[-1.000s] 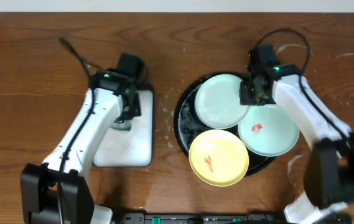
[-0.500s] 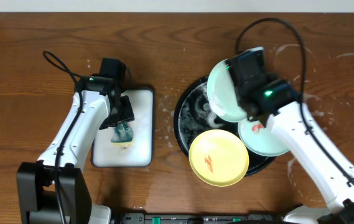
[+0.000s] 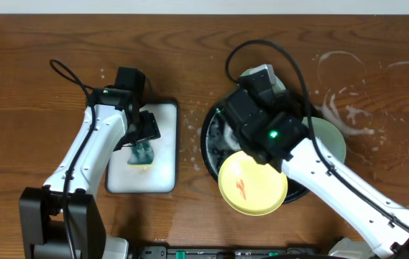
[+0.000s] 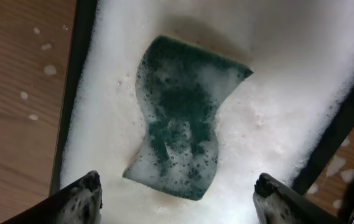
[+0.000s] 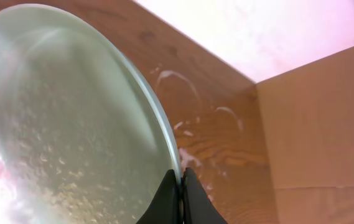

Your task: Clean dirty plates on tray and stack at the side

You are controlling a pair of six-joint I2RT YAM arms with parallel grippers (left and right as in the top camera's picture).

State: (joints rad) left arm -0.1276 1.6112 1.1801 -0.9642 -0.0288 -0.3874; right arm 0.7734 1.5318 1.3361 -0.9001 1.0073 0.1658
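Note:
In the right wrist view, my right gripper (image 5: 181, 182) is shut on the rim of a pale mint-green plate (image 5: 71, 124). That plate is wet, tilted on edge and lifted. From overhead the right arm covers much of the black tray (image 3: 208, 140). A yellow plate (image 3: 253, 183) with a red smear lies at the tray's front. Another mint plate (image 3: 331, 138) shows at its right. My left gripper (image 4: 178, 190) hangs open above a green sponge (image 4: 180, 127), which lies in foam on the white tray (image 3: 162, 173).
White soapy rings and splashes (image 3: 342, 75) mark the brown tabletop right of the black tray. Foam (image 3: 222, 138) sits inside the black tray's left part. A cable loops over the right arm (image 3: 312, 169).
My left gripper opened and let go of the sponge onto the white tray. My right arm lifted the mint plate off the tray and tilted it.

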